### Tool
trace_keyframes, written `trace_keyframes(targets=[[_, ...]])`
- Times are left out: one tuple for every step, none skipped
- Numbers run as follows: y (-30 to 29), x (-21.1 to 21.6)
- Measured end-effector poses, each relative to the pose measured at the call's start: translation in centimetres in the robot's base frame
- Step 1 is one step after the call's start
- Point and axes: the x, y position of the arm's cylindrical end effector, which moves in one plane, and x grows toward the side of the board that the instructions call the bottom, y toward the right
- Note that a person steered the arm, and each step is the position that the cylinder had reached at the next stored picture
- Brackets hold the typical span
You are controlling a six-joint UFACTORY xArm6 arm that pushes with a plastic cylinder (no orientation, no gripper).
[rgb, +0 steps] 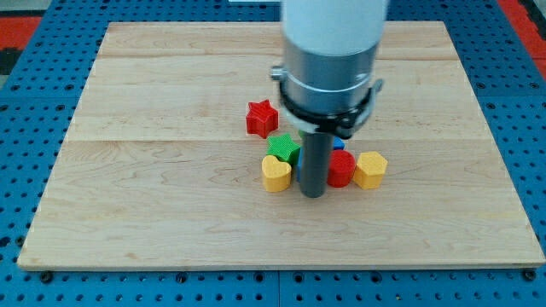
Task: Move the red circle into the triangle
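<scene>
The red circle lies on the wooden board, just right of my rod and touching or nearly touching it. My tip rests on the board between the yellow heart on its left and the red circle on its right. A yellow block, roughly hexagonal, sits against the red circle's right side. A green block sits above the yellow heart. A blue block is mostly hidden behind the rod; its shape cannot be made out. A red star lies apart toward the upper left.
The arm's grey and white body hangs over the board's upper middle and hides what lies behind it. The board sits on a blue perforated table.
</scene>
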Motion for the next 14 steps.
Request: trace_keyframes(targets=[[1.2, -1.6], [1.4, -3.2], [2.8, -3.6], [4.3, -4.3], [5.4, -4.7], [7.5, -6.6], [8.9, -8.8], [9.6, -8.5], [10.8, -6.7], [16.9, -7.6], [15.2, -11.4], [7.0, -11.4], [4.8, -11.4], [5.1, -11.4]])
